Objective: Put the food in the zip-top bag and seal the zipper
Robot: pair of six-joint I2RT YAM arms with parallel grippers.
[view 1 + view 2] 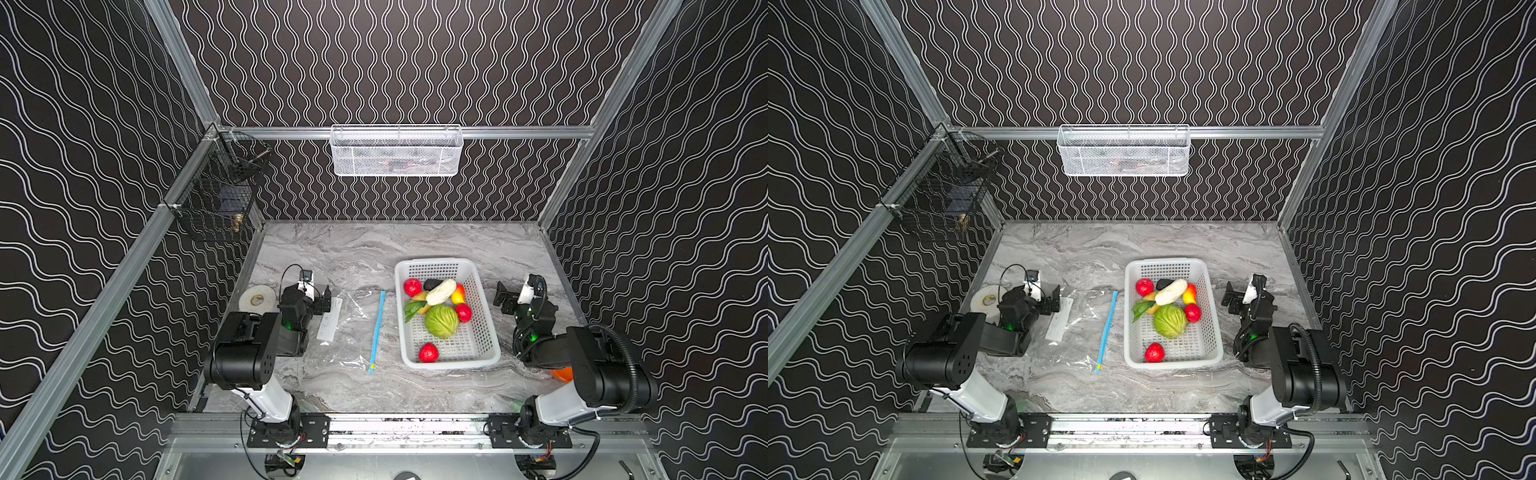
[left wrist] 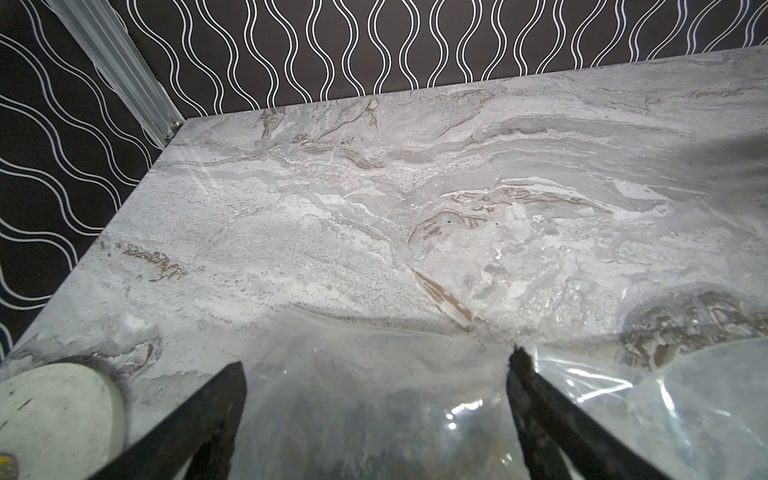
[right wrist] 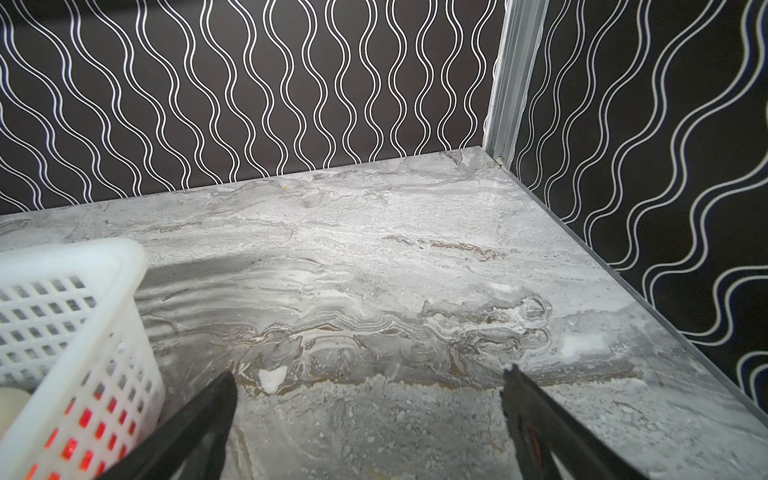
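Clear crinkly zip-top bag (image 1: 353, 328) lying flat; at its 3 o'clock, small toy food (image 1: 441, 321) in white perforated plastic basket (image 1: 436, 262). Flanking at 9 and 3: left gripper (image 1: 325, 300), right gripper (image 1: 503, 298), spread wide, empty.

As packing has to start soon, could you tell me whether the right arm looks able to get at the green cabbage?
Probably yes: the right gripper hangs open beside the white basket, and the cabbage lies uncovered inside, so only the basket wall stands between them.
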